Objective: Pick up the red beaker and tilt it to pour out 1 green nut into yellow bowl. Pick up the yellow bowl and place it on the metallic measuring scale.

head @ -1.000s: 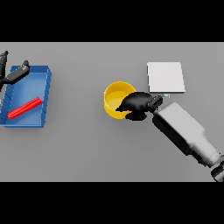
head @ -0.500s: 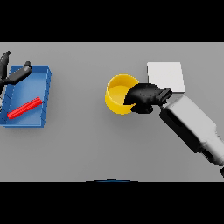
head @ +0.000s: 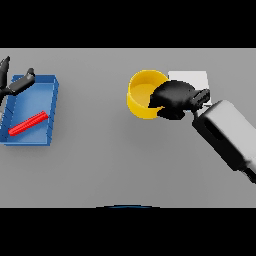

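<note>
Right hand on the yellow bowl beside the scale.

We see the right hand (head: 175,98) curled over the right rim of the bowl (head: 141,95), fingers closed on it, the bowl just left of the pale scale (head: 192,77), which the hand partly hides. Whether the bowl is off the table we cannot tell. The red beaker (head: 28,123) lies flat in the blue tray (head: 54,92) far left, where the left hand (head: 12,85) shows with fingers straight, holding nothing.

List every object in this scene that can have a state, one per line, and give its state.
Yellow bowl: upright, gripped at its rim, beside the scale.
Red beaker: lying on its side in the blue tray.
Metallic scale: nothing on it.
Right robot hand: curled on the bowl.
Left robot hand: open, idle.
</note>
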`<action>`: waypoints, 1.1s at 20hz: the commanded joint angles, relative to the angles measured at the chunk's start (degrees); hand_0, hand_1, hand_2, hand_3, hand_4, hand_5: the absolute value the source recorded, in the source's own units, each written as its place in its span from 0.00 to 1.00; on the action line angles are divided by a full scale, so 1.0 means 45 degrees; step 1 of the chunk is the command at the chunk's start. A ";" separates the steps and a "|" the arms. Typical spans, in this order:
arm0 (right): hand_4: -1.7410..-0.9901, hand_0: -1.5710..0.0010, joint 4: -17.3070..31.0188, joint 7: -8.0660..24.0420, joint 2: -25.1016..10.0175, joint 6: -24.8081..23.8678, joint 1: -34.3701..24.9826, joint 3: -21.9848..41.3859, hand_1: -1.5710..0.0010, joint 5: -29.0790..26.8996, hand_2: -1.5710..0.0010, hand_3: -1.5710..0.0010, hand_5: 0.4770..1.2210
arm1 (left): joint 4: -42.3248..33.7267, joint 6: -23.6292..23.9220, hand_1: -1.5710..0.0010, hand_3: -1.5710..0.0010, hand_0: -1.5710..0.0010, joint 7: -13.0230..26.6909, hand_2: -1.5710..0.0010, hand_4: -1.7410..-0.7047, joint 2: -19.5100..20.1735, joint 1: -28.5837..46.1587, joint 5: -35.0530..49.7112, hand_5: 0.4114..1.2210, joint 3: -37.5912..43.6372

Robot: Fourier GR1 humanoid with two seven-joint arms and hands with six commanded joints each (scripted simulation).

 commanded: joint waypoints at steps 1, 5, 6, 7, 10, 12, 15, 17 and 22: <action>0.03 0.00 0.0154 -0.0085 -0.0164 -0.0189 -0.0188 -0.0061 0.00 0.0135 0.00 0.20 1.00 | -0.0031 0.0005 1.00 1.00 1.00 -0.0027 1.00 0.91 -0.0028 0.0025 0.0024 0.39 -0.0002; 0.03 0.00 0.1161 -0.0260 -0.0689 -0.0954 -0.0605 -0.0432 0.00 0.0418 0.00 0.19 1.00 | -0.0094 0.0024 1.00 1.00 1.00 0.0077 1.00 0.91 0.0066 0.0047 -0.0056 0.40 -0.0030; 0.03 0.00 0.1471 -0.0352 -0.0789 -0.1225 -0.0609 -0.0556 0.00 0.0443 0.00 0.20 1.00 | -0.0227 0.0088 1.00 1.00 1.00 0.0203 1.00 0.91 0.0127 0.0139 -0.0108 0.40 -0.0087; 0.03 0.00 0.1869 -0.0371 -0.0884 -0.1391 -0.0776 -0.0714 0.00 0.0465 0.00 0.21 1.00 | -0.0281 0.0153 1.00 1.00 1.00 0.0257 1.00 0.90 0.0142 0.0148 -0.0107 0.40 -0.0064; 0.03 0.00 0.2856 -0.0299 -0.1006 -0.1527 -0.0828 -0.1061 0.00 0.0255 0.00 0.23 1.00 | -0.0417 0.0150 1.00 1.00 1.00 0.0648 1.00 0.89 0.0179 0.0065 -0.0059 0.42 -0.0053; 0.03 0.00 0.3758 -0.0402 -0.1062 -0.1976 -0.0993 -0.1222 0.00 0.0384 0.00 0.24 1.00 | -0.0598 0.0181 1.00 1.00 1.00 0.0811 1.00 0.88 0.0193 0.0070 -0.0041 0.44 -0.0072; 0.03 0.00 0.5303 -0.0890 -0.0994 -0.2736 -0.1281 -0.1210 0.00 0.0676 0.00 0.26 1.00 | -0.0518 0.0184 1.00 1.00 1.00 0.0700 1.00 0.88 0.0189 0.0216 -0.0018 0.45 -0.0059; 0.03 0.00 0.6250 -0.1090 -0.0881 -0.3162 -0.1421 -0.1209 0.00 0.0744 0.00 0.23 1.00 | -0.0687 0.0238 1.00 1.00 1.00 0.0805 1.00 0.89 0.0273 0.0225 0.0008 0.44 -0.0026; 0.02 0.00 0.8192 -0.1422 -0.0409 -0.4290 -0.1664 -0.1085 0.00 0.0878 0.00 0.12 1.00 | -0.0691 0.0213 1.00 1.00 1.00 0.1057 1.00 0.90 0.0336 0.0162 -0.0057 0.42 -0.0064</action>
